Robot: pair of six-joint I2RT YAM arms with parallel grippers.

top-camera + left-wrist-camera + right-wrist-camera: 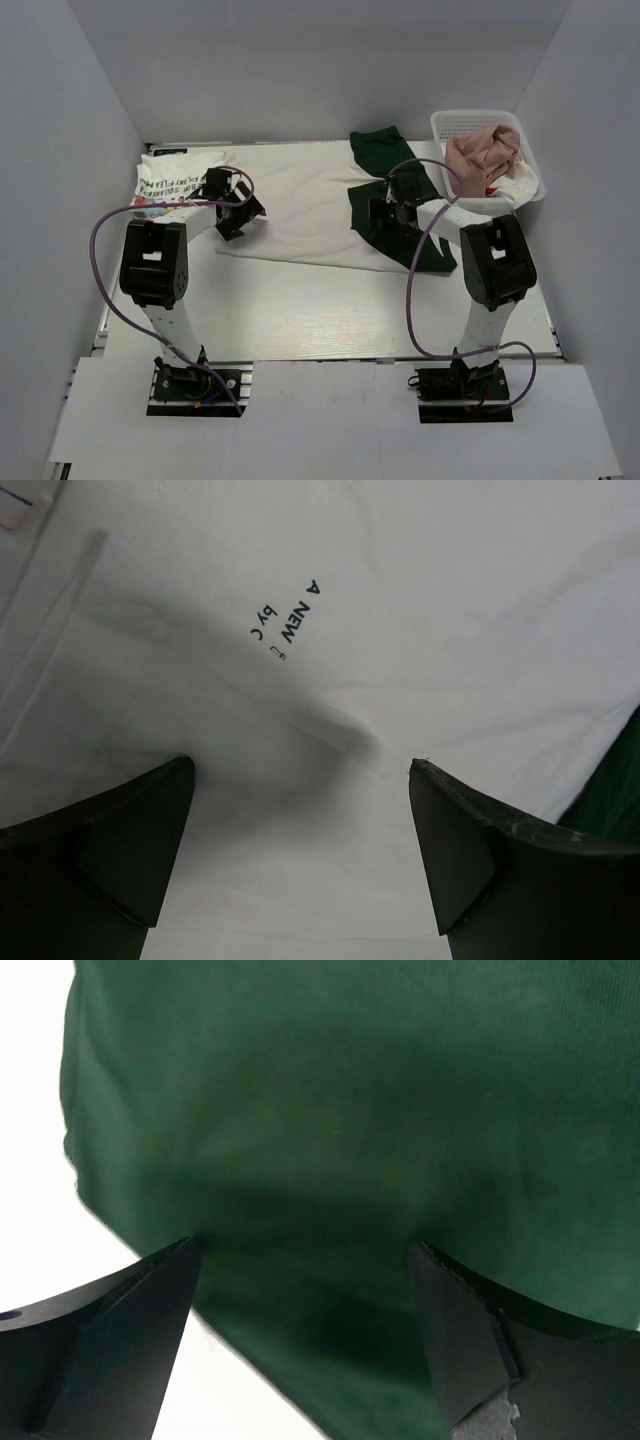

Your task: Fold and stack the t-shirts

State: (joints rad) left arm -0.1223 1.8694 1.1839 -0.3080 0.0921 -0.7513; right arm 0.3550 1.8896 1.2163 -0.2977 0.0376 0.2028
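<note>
A white t-shirt with dark green sleeves (300, 215) lies spread flat across the middle of the table. My left gripper (238, 212) hovers over its left end, open; in the left wrist view the fingers (300, 765) straddle white cloth (450, 630) with small black lettering and hold nothing. My right gripper (388, 212) stands open just above the near green sleeve (425, 245); in the right wrist view the jaws (300, 1245) frame green cloth (330, 1110) with nothing gripped. A folded white t-shirt with black lettering (170, 180) lies at the back left.
A white lattice basket (470, 122) sits at the back right, holding a crumpled dusty pink shirt (485, 150) and a white shirt with a bit of red (510, 188). White walls enclose the table on three sides. Purple cables loop from both arms.
</note>
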